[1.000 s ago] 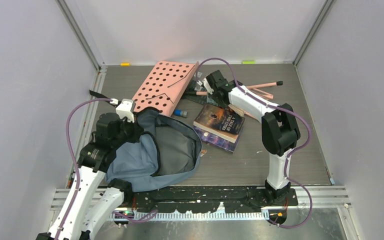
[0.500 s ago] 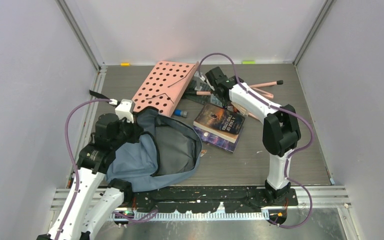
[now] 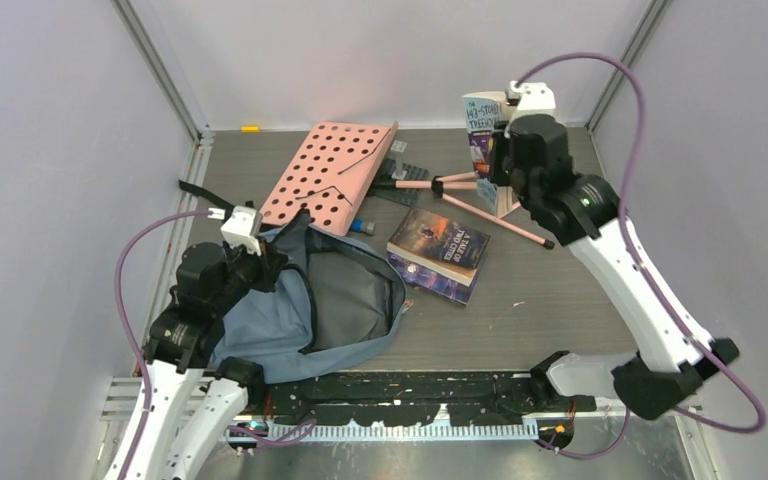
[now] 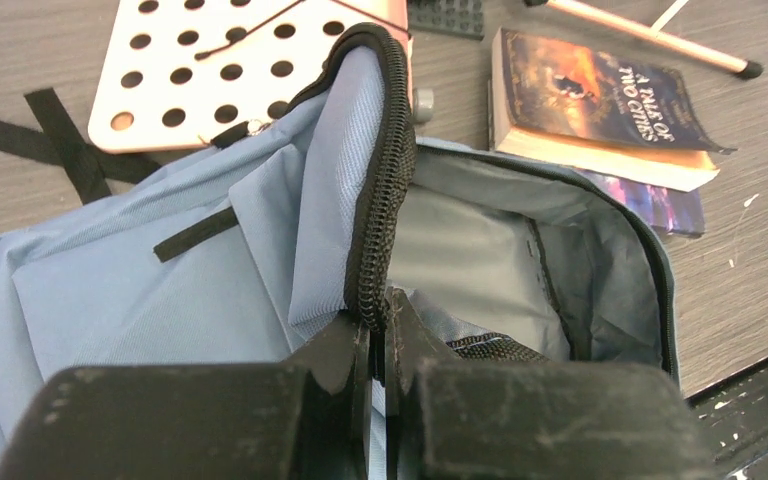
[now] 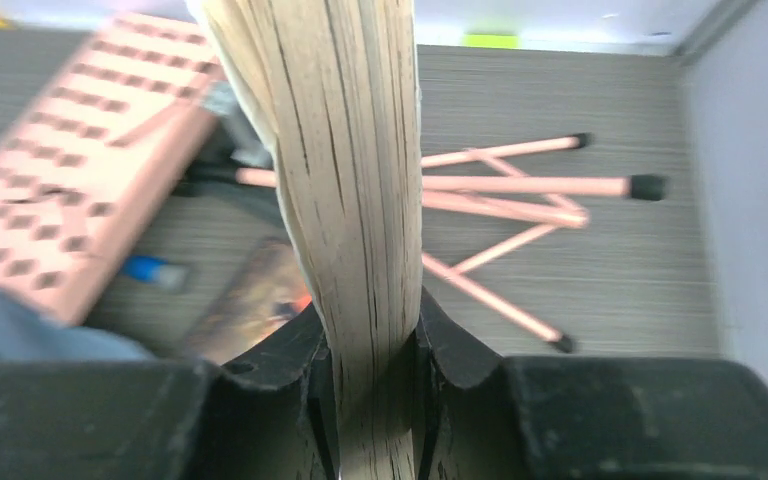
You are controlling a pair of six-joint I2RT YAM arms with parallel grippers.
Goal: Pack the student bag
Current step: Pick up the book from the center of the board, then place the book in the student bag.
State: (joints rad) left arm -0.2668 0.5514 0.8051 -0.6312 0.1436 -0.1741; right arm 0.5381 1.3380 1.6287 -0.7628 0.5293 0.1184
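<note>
Left claw [image 4: 378,322]: clenched on the bag [image 4: 140,300] zipper edge.
Right claw [image 5: 372,345]: a book [image 5: 345,150] is gripped, held upright above the surface [image 5: 610,290].

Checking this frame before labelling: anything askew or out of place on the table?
Yes. The pink tripod lies on its side, legs splayed. The pink perforated board sits crooked beside the student bag. The two stacked books are offset, not squared. Nothing looks spilled or torn.
</note>
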